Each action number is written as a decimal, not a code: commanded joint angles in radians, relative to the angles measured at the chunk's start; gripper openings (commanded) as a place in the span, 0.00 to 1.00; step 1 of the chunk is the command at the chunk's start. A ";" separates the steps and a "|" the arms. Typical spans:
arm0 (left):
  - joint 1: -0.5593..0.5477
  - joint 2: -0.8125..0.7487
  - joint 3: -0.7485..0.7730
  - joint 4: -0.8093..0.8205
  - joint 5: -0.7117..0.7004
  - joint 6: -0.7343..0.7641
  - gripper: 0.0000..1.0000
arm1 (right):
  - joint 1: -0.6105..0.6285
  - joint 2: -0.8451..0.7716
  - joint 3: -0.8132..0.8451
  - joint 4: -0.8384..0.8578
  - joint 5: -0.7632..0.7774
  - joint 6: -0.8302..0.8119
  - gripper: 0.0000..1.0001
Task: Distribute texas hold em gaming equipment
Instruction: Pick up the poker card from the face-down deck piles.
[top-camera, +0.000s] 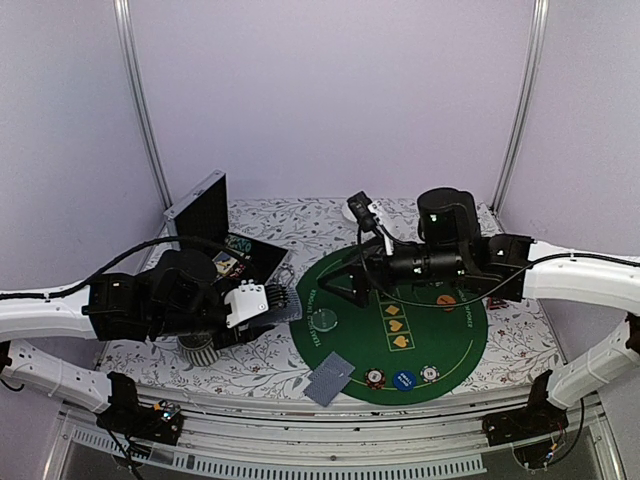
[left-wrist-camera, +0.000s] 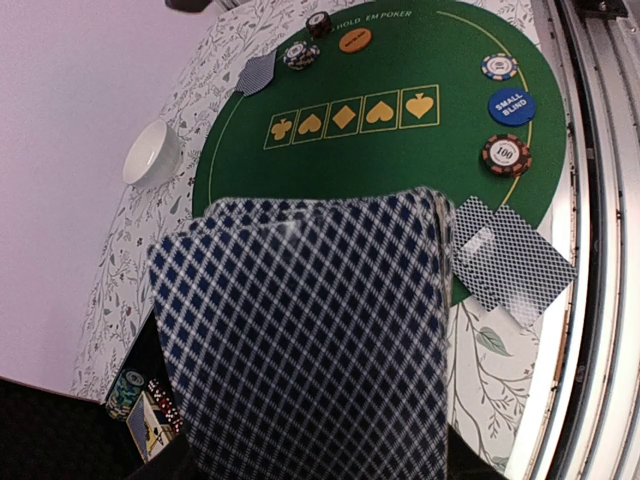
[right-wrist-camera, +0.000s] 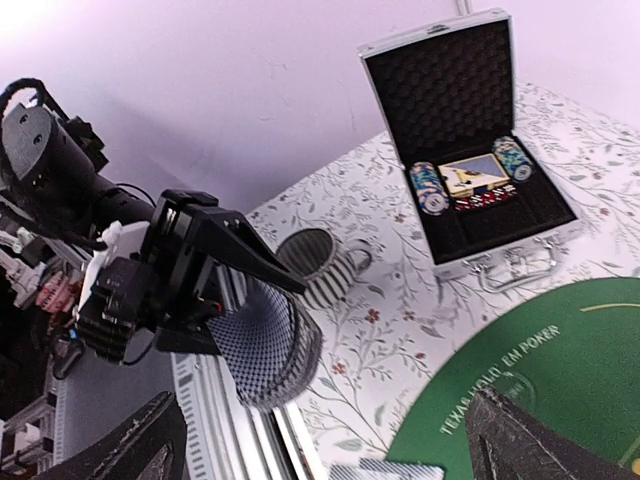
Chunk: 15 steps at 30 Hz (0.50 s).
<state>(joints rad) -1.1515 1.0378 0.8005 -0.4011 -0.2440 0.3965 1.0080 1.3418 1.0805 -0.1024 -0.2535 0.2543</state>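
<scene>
Left gripper (top-camera: 272, 300) is clamped on a thick deck of cards (left-wrist-camera: 300, 340): glossy blue-and-white diamond-lattice backs, a bit splayed, long side pointing at the green felt mat (top-camera: 455, 350) from just off its left edge. Right gripper (top-camera: 352, 282) hangs over the mat with its jaws spread wide. Two loose cards (top-camera: 330, 378) overlap on the mat's near rim beside three round chips (top-camera: 403, 380), all on a floral tablecloth (top-camera: 260, 370) between pale lilac walls (top-camera: 330, 100).
</scene>
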 joint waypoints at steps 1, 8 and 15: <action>0.009 -0.010 -0.004 0.023 0.002 0.001 0.53 | 0.031 0.128 0.006 0.253 -0.164 0.124 0.99; 0.010 -0.012 -0.006 0.024 0.005 0.002 0.53 | 0.041 0.319 0.150 0.154 -0.188 0.120 1.00; 0.009 -0.017 -0.006 0.024 0.005 0.001 0.53 | 0.040 0.382 0.213 0.059 -0.140 0.110 0.98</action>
<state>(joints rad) -1.1515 1.0378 0.8005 -0.4007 -0.2440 0.3965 1.0466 1.7081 1.2518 0.0204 -0.4217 0.3599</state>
